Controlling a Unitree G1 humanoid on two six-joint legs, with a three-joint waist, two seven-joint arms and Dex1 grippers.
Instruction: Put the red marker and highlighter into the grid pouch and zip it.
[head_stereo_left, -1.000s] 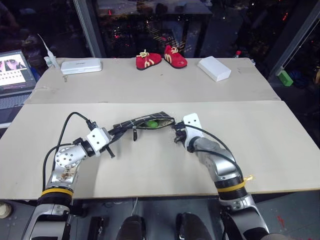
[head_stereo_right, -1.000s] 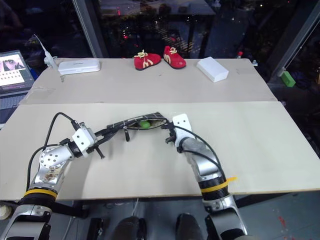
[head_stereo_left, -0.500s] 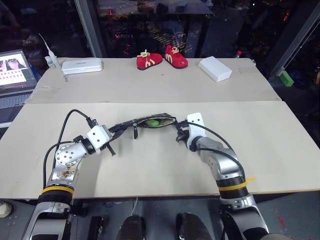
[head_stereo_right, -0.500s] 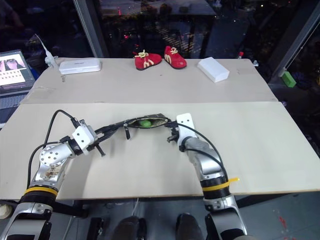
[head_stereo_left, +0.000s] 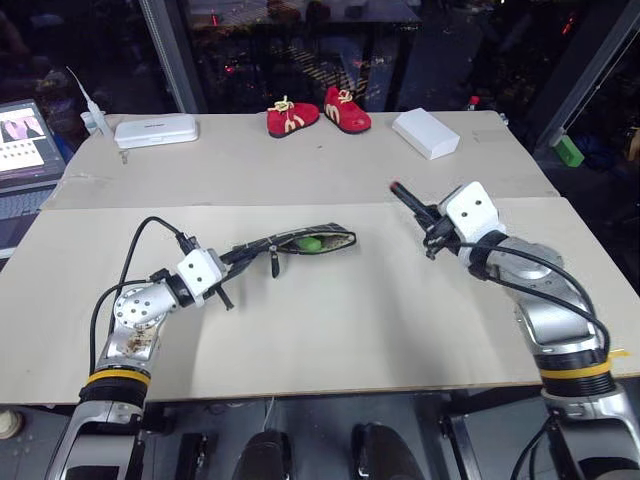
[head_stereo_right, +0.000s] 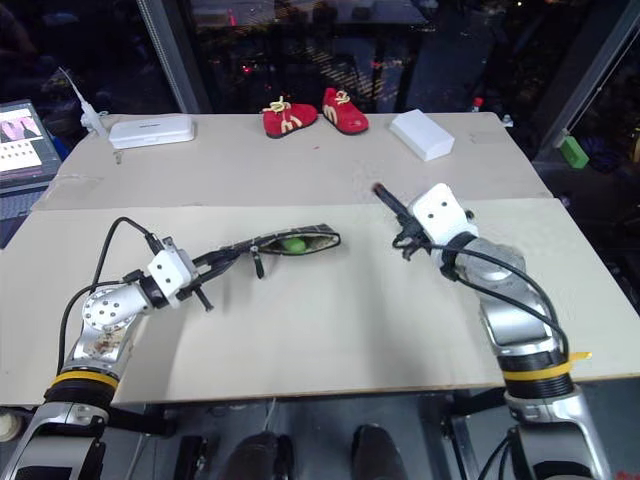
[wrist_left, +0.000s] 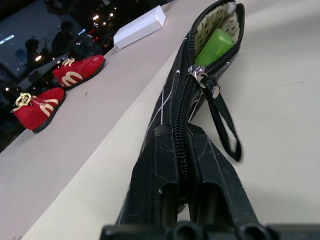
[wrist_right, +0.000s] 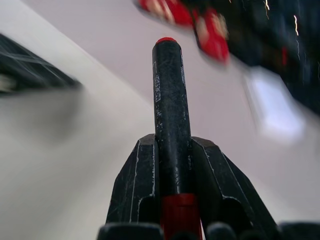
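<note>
Pincer on the left reaches level toward the right, clenched on the near-left end of the grid pouch, which is held above the tabletop. Right pincer is raised, angled far-left, grasping the red marker. White print on its black end cannot be read. Left wrist view shows the highlighter inside the pouch's open mouth, the zipper pull dangling.

Head stereo looks down over table; wrist cameras close along gripper fingers
</note>
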